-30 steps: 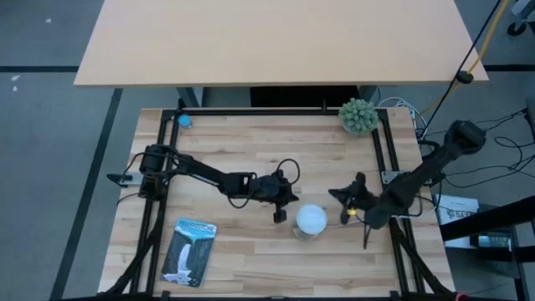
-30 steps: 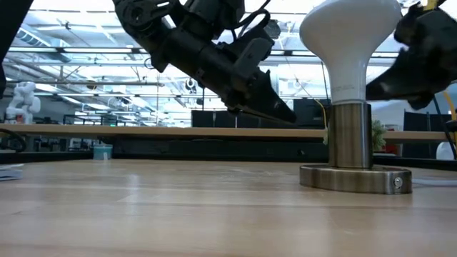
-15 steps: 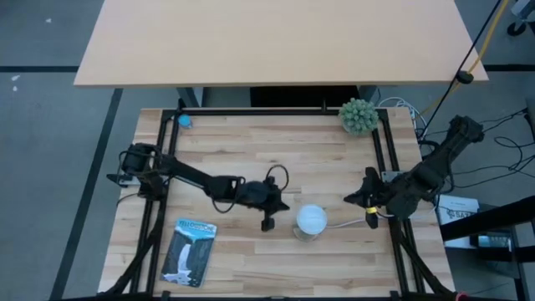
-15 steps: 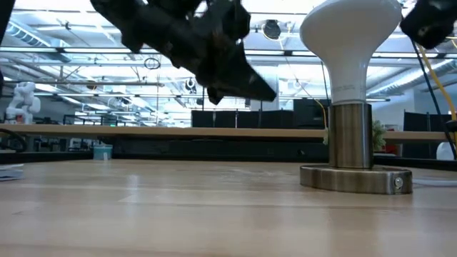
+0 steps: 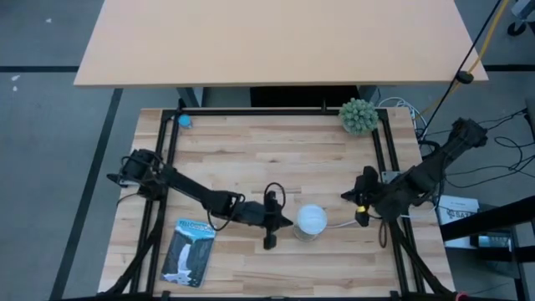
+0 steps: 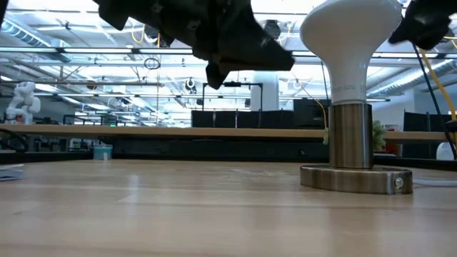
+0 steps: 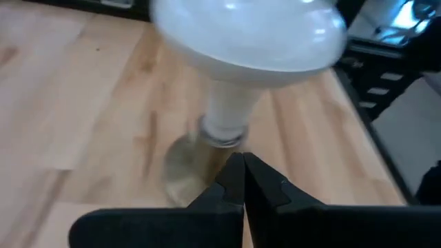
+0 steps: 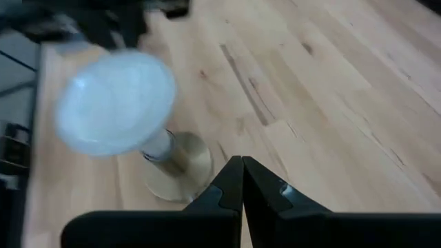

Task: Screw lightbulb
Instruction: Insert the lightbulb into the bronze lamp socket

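Low view: lightbulb stands straight in its metal socket base. Both clenched, empty grippers, left and right, should lift off gently.

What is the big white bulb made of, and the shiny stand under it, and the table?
The round white frosted lightbulb looks like matte glass or plastic: smooth, milky, softly glowing; which one is unclear. The round brushed-metal socket base looks like steel or nickel, with a dull silvery sheen and a small screw. The pale wooden plank table shows grain and joined strips, like butcher block.
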